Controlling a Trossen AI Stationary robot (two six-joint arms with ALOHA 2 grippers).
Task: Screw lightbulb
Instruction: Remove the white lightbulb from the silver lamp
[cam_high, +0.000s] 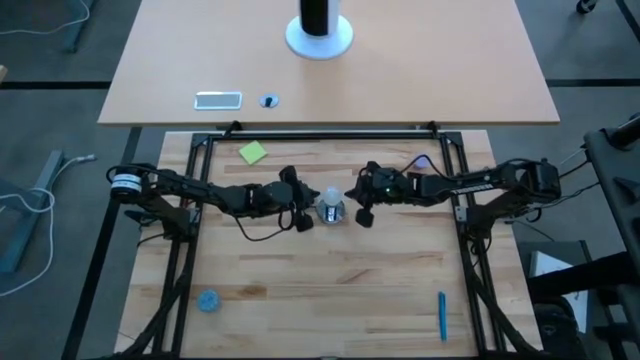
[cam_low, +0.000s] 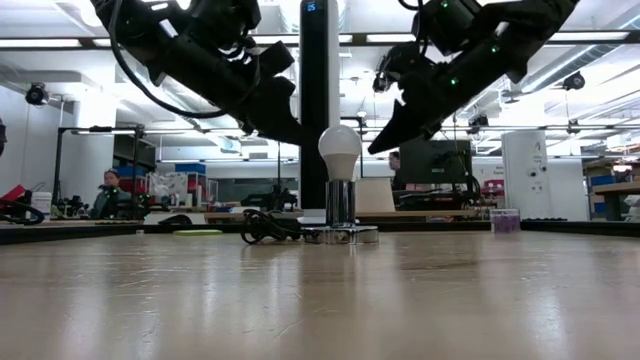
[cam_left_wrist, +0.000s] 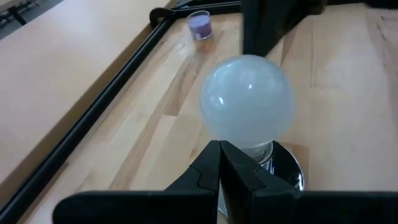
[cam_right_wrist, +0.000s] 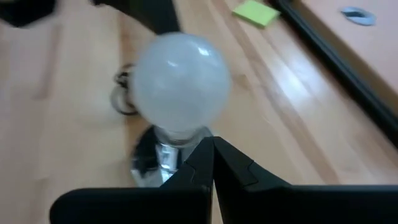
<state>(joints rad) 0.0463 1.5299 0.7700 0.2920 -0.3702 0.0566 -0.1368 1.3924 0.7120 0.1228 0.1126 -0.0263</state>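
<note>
The whitish lightbulb (cam_low: 340, 150) stands upright with its narrow base in the shiny silver socket (cam_low: 340, 207) at the table's middle, and it also shows in the high view (cam_high: 331, 203). My left gripper (cam_high: 303, 220) is shut, just left of the bulb and level with it; in the left wrist view its tip (cam_left_wrist: 219, 146) points at the bulb's neck. My right gripper (cam_high: 362, 215) is shut, just right of the bulb, its tip (cam_right_wrist: 212, 142) also pointing at the neck. In the low view a small gap shows between each tip and the bulb.
The socket's black cord (cam_low: 265, 228) lies coiled to its left. A green note (cam_high: 253, 152) lies far left, a small purple cup (cam_left_wrist: 199, 25) far right, a blue disc (cam_high: 208, 300) near left, a blue pen (cam_high: 441, 315) near right. Black frame rails (cam_high: 200, 200) border the table.
</note>
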